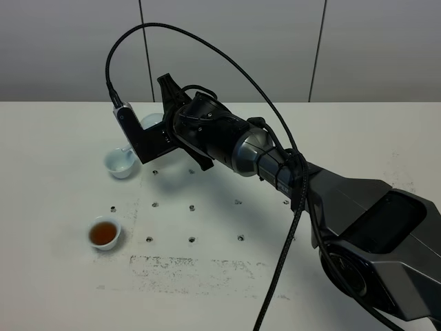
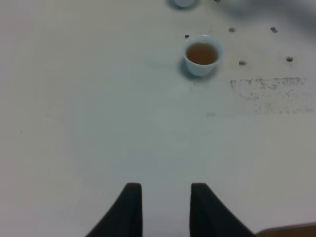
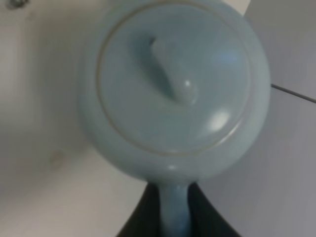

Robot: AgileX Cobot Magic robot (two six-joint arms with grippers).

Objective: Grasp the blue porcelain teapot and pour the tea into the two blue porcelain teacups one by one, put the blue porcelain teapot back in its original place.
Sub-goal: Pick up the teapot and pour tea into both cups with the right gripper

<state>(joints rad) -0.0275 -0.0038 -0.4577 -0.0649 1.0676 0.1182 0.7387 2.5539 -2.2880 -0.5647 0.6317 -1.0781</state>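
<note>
Porcelain, pale blue, three pieces; we list them in turn. Teapot (image 3: 177,89): lid (image 3: 173,98) on, held off the white table (image 1: 344,138) by the right gripper (image 3: 173,195), whose fingers are clenched on its straight side handle (image 3: 174,217). In the high view we find it largely hidden behind the arm, just beside the farther teacup (image 1: 121,163). That cup looks empty. Nearer teacup (image 1: 105,234): upright, holding brown tea. Left gripper (image 2: 165,197): jaws apart, grasping nothing, above bare table, well apart from the filled cup.
</note>
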